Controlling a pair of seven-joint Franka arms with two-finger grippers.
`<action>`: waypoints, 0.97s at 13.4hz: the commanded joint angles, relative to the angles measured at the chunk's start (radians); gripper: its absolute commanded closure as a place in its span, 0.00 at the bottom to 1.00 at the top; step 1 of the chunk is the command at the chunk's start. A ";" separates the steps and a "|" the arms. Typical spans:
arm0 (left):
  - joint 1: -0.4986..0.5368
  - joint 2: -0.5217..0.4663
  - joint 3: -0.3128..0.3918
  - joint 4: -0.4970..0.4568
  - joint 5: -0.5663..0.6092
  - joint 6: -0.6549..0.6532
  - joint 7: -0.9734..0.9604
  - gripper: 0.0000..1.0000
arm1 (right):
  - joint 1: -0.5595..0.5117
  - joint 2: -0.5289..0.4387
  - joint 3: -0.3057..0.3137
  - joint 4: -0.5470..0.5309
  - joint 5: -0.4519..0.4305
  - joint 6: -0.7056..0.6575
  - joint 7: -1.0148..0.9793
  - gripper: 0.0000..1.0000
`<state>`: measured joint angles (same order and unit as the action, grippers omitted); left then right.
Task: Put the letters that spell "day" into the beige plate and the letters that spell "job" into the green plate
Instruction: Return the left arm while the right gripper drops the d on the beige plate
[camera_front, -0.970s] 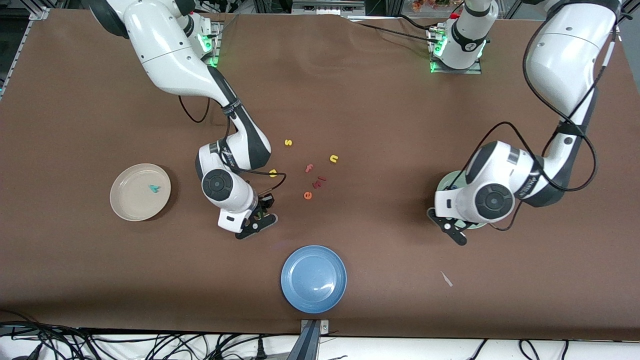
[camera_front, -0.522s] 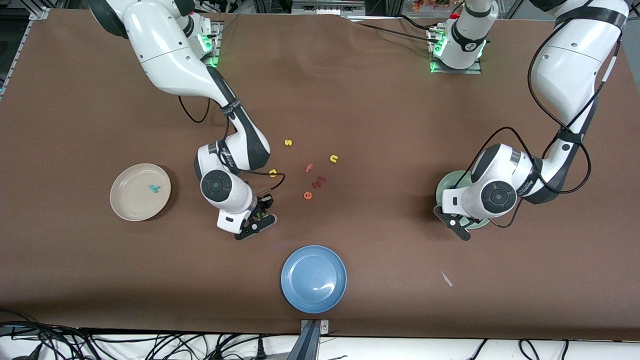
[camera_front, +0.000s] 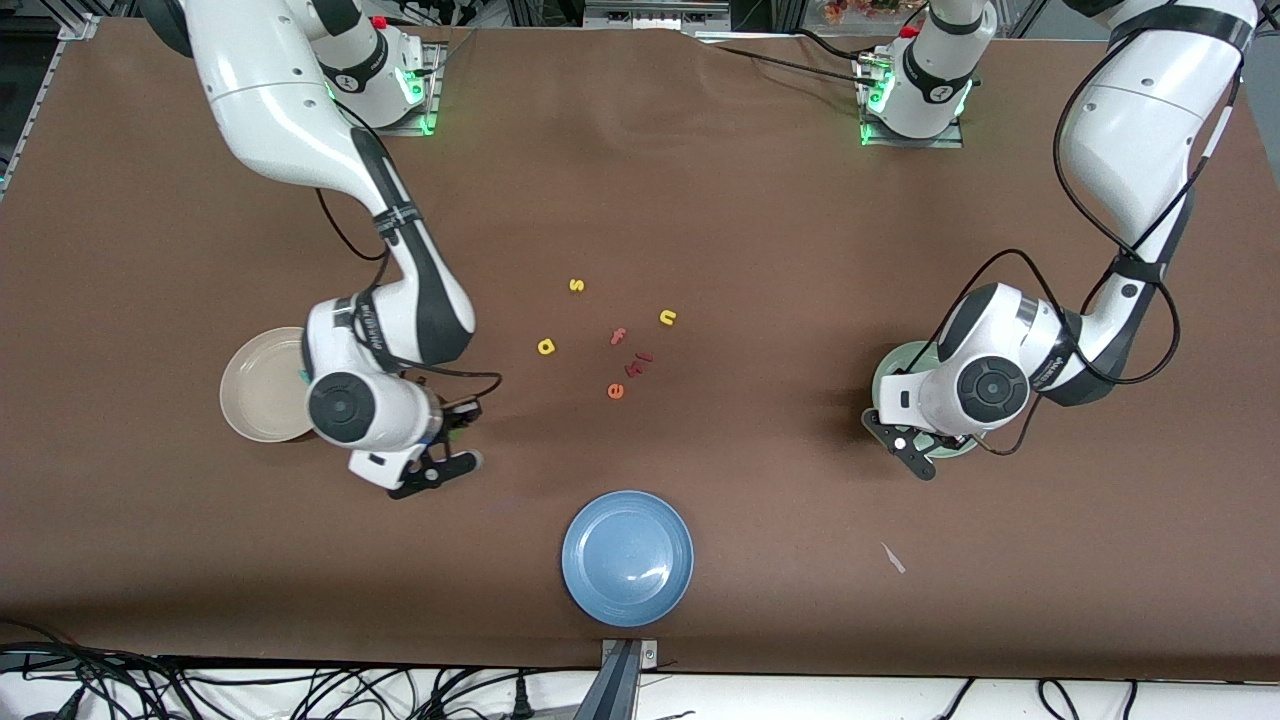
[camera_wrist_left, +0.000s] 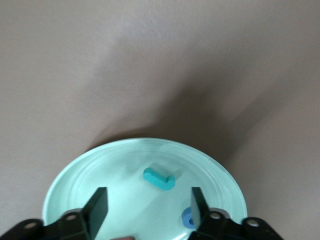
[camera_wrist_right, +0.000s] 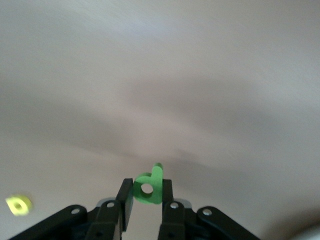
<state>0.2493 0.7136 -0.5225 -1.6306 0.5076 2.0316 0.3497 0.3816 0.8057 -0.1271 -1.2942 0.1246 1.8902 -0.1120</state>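
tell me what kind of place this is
Likely a robotics lab bench: two white arms bolted to a brown-covered table, toy letters such as the yellow a, and loose cables along the edge.

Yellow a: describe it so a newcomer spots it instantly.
Find the loose cluster of toy letters mid-table, farther from the front camera than the blue plate. The yellow a sits at the cluster's edge toward the right arm's end, alone, apart from the salmon f and orange e.

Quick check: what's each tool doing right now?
Left tool: open over the green plate.
Right tool: shut on the green d.
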 joint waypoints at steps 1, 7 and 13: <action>0.005 -0.117 -0.054 -0.008 0.009 -0.076 -0.014 0.00 | 0.000 -0.052 -0.084 -0.031 0.010 -0.103 -0.011 0.94; 0.001 -0.281 -0.073 0.220 -0.213 -0.347 -0.008 0.00 | 0.000 -0.161 -0.224 -0.247 0.010 -0.062 -0.202 0.94; -0.135 -0.463 0.146 0.345 -0.299 -0.539 -0.057 0.00 | -0.001 -0.287 -0.301 -0.557 0.012 0.228 -0.405 0.93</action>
<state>0.1851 0.3254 -0.4895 -1.2496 0.2470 1.4995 0.3191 0.3696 0.5898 -0.4112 -1.7133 0.1265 2.0106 -0.4531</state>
